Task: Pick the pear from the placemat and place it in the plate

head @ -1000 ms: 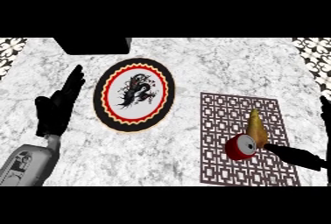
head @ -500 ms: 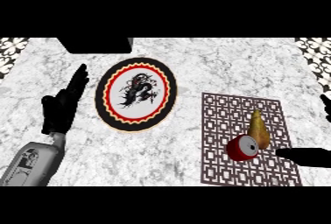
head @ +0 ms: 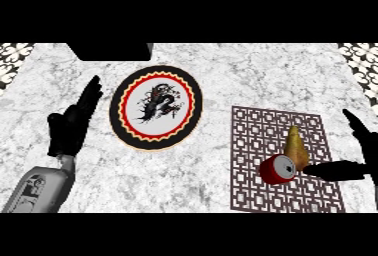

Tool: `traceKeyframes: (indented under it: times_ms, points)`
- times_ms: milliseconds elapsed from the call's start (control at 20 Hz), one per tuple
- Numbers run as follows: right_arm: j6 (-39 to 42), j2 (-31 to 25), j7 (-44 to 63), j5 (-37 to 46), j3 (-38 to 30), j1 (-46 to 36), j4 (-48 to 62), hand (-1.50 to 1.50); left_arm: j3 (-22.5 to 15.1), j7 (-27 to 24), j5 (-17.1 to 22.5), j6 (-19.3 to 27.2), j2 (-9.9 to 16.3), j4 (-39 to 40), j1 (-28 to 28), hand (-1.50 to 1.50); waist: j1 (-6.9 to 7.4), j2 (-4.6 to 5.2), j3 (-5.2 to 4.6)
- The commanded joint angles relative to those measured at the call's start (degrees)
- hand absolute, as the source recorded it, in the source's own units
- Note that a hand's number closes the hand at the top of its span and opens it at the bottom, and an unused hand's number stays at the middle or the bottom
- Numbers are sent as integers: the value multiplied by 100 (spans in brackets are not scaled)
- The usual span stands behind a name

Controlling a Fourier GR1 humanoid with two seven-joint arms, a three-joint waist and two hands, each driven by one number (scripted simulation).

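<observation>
A yellow-brown pear (head: 295, 146) lies on the brown lattice placemat (head: 258, 130) at the right, its narrow end pointing away from me. A red can (head: 279, 169) lies just in front of it, touching it. The round plate (head: 156, 108) with a black rim, red ring and dragon picture sits left of the placemat, with nothing on it. My right hand (head: 353, 164) is at the right edge, open, its thumb reaching toward the pear's base and its fingers straight up beside it. My left hand (head: 71, 125) rests open left of the plate, fingers up.
A dark block (head: 111, 50) stands at the counter's far edge behind the plate. Patterned tiles show at both far corners. Marble counter lies bare between plate and placemat and in front of the plate.
My right hand still reaches its thumb toward the pear's base, and its fingers now show upright. Pear, can and left hand stay put.
</observation>
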Motion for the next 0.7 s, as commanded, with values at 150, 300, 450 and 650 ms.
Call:
traceKeyframes:
  times_ms: [150,300,450,650]
  points:
    - [356,464,-537,326,-42,-203,940,-150,336,52,-202,-199,-190,377,-312,0,-14,2,0]
    - [499,509,-1038,244,-326,-433,1570,-150,277,164,-414,-91,-392,359,-436,0,-8,4,1]
    - [530,578,-1355,418,-357,-127,1720,-150,413,130,-380,-299,-344,248,-224,0,-16,0,0]
    - [379,1091,-1011,775,-197,-500,1908,-150,433,236,-698,-155,-557,353,-441,0,-15,1,0]
